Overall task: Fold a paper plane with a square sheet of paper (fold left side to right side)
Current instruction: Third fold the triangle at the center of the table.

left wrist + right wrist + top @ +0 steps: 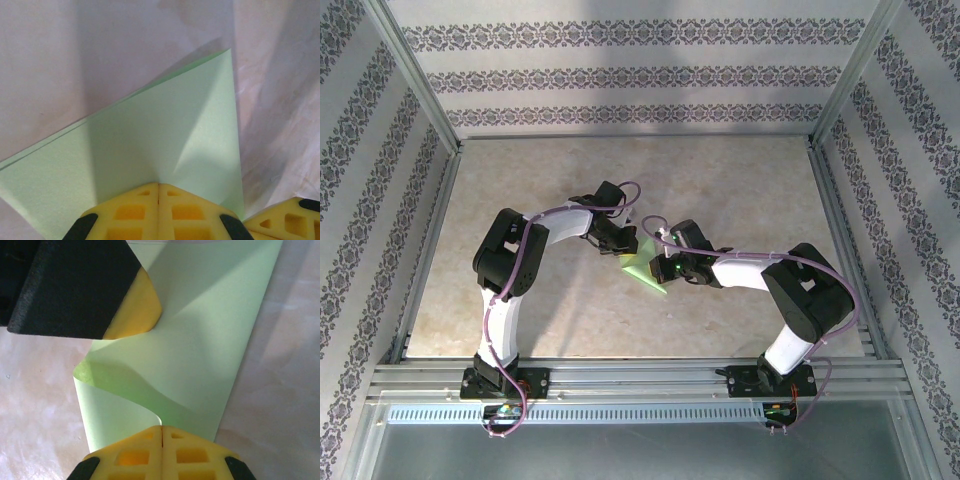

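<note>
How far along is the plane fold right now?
Done: the square sheet of paper is already doubled over, two layered edges showing in the left wrist view. In hand: the left end effector, closed, pins it while the right end effector, closed, seems to pinch a flap that is curled, not flat. Remaining: flatten that crease; no pointed dart shape yet.

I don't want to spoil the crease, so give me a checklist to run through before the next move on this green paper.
1. Right gripper shut on the lifted flap of the square sheet of paper: ok.
2. Left gripper shut, tips at the sheet: ok; pinching or pressing, cannot tell.
3. Flap lying flat: not ok, it bulges up in a curl.
4. Layer edges matched: cannot tell.
5. Sheet lying on the table: ok.
</note>
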